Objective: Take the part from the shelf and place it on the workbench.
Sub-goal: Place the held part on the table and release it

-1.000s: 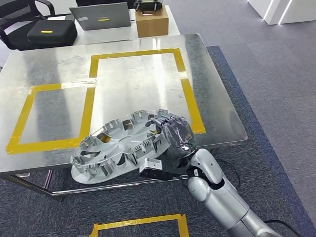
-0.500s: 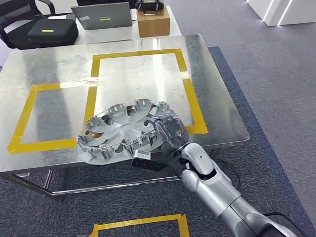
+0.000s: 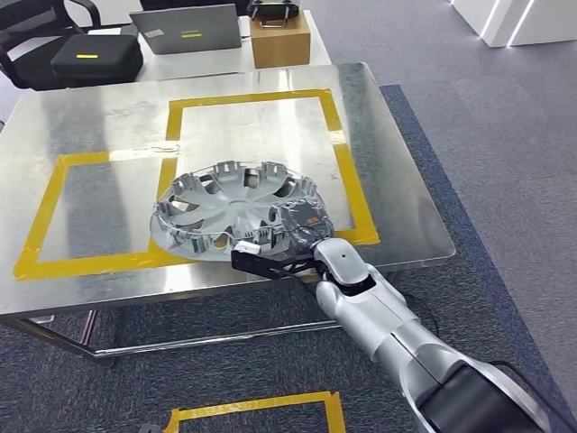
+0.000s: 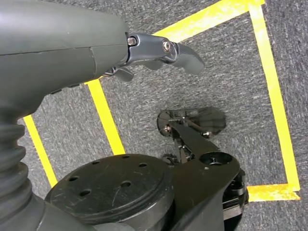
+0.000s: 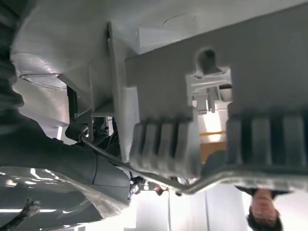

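The part is a silver hubcap [image 3: 231, 212], hollow side up, hanging low over the front of the metal workbench [image 3: 102, 126] across the yellow tape between its two marked squares. My right hand [image 3: 303, 225] grips the hubcap's near right rim, and the arm reaches in from the lower right. I cannot tell whether the hubcap touches the benchtop. The right wrist view looks close along the hubcap's ribbed grey rim [image 5: 218, 62], with my dark fingers [image 5: 72, 168] against it. My left hand [image 4: 152, 50] hangs over the carpet, fingers apart and holding nothing.
Behind the bench a second table carries a laptop [image 3: 187, 29], a cardboard box [image 3: 279, 41] and a black case [image 3: 88, 59]. Yellow tape [image 3: 251, 410] marks a square on the carpet near my feet. A person [image 5: 263, 209] shows upside down in the right wrist view.
My right hand has carried the hubcap up and forward, from overhanging the bench's front edge to over the benchtop. The arm has stretched out further.
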